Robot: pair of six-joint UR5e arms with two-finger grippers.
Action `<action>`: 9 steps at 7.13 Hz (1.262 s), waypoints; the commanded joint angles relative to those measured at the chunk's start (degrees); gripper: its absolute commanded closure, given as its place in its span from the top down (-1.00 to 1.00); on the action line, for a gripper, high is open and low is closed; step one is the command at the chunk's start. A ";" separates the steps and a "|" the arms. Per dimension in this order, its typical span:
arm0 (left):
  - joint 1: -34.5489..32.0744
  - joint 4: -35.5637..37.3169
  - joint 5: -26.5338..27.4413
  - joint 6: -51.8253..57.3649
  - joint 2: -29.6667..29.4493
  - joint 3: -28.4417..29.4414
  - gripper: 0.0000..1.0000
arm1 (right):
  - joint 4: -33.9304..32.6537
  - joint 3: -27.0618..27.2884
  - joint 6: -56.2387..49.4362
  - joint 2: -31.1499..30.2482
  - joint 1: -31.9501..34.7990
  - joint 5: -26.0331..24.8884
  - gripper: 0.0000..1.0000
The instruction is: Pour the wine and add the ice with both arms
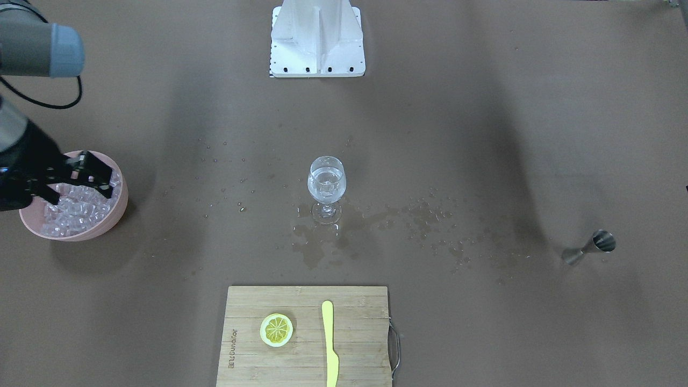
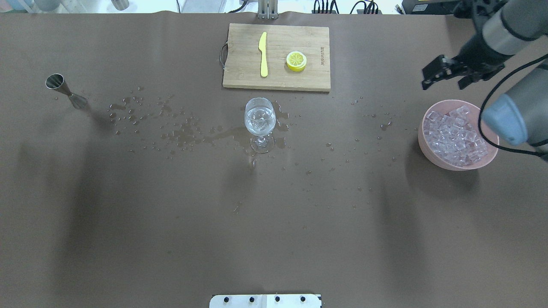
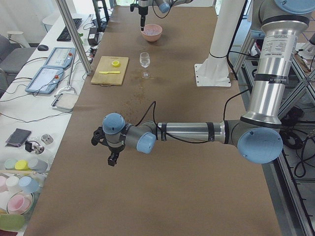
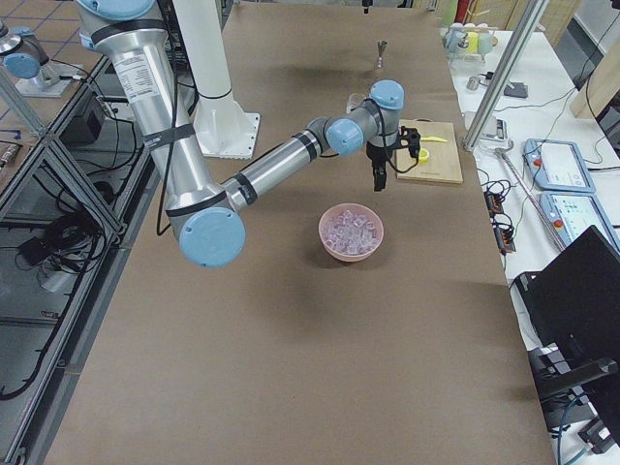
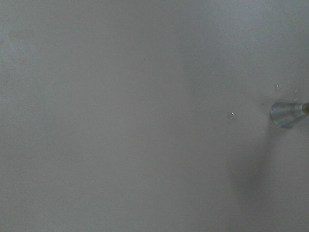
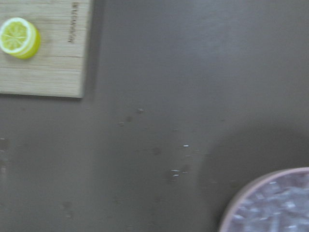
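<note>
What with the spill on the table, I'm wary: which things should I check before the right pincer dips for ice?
1. Right pincer open, empty: ok.
2. Ice heaped in pink bowl: ok.
3. Wine glass upright, wine inside: ok.
4. Table round the glass dry: not ok, puddle there.
5. Pincer centred over bowl: cannot tell.
6. Left arm far from the glass: ok.

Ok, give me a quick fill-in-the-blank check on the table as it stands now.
The ice lies in a pink ___. The right gripper hangs near it, jaws ___. On the cutting board, a yellow ___ lies beside the lemon slice. The wine glass stands ___ amid spilled drops.
Missing words: bowl; open; knife; upright.
</note>
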 commanded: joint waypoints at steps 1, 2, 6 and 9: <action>-1.23 -0.36 0.12 1.05 3.13 0.42 0.97 | 0.26 -7.62 -25.13 -6.85 11.43 3.51 1.00; -1.50 -0.45 0.12 1.14 3.49 0.51 0.97 | 0.27 -11.84 -34.99 -7.31 15.13 3.34 1.00; -6.58 0.25 2.49 6.86 3.67 1.29 0.97 | 0.35 -17.85 -44.67 -7.31 19.91 3.25 1.00; -7.04 -0.28 2.41 6.42 3.05 1.04 0.97 | 0.35 -17.94 -44.23 -6.96 20.09 3.25 1.00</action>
